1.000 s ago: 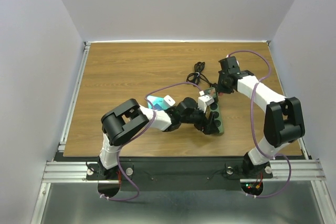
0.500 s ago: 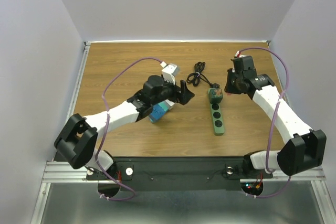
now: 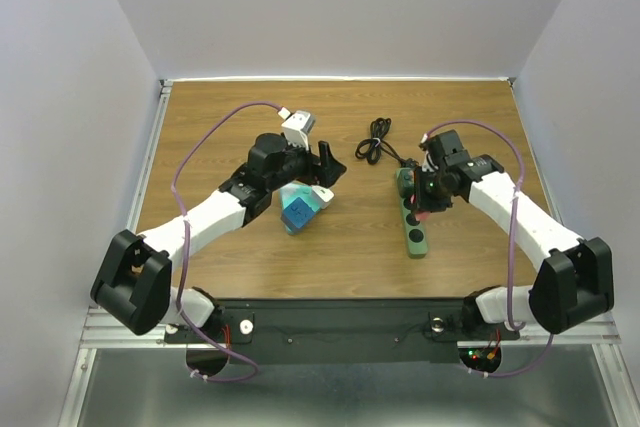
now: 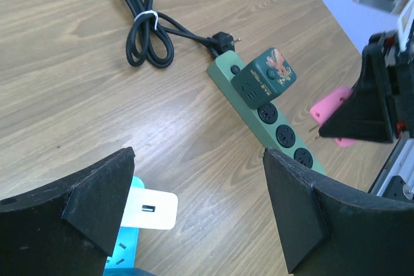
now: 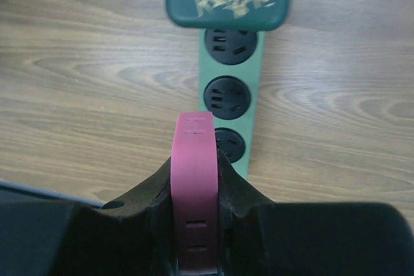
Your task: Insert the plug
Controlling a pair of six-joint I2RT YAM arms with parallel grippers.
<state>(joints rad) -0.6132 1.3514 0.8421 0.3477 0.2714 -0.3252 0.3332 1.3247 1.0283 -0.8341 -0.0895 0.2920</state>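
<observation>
Wood-grain desk [image 3: 220, 127], plain grey walls round it. Left hand [image 3: 328, 161] hangs at about 10 o'clock of desk centre, fingers wide apart, nothing between them. A blue cube adapter [image 3: 297, 213] with a white part [image 4: 150, 210] lies on the desk just below it, at roughly 7 o'clock from the hand and not gripped. The bundled black cable [image 3: 374, 141] sits at 12 o'clock of centre and runs to the far end of the green power strip [image 3: 414, 232]. The strip's long axis runs near 12-to-6, far end tipped slightly towards 11. The green cube plug [image 4: 266, 77] sits on the strip's far-end socket. From the left wrist view it looks upright and in the socket, but I can't tell if it's fully home. Three sockets are free behind it towards 6. Right hand [image 3: 430, 197] is over the strip, fingers together with a pink strip [image 5: 194, 179] showing between them. That strip is something held, not padding. In the right wrist view the tips are above the third free socket, with the plug dead ahead at 12 o'clock, in line with the strip axis. The right arm is clearly nearer, the left well apart at 9 o'clock. My read: if the plug needs a seating push, it's the right hand's job, going forward along the axis and then down.
</observation>
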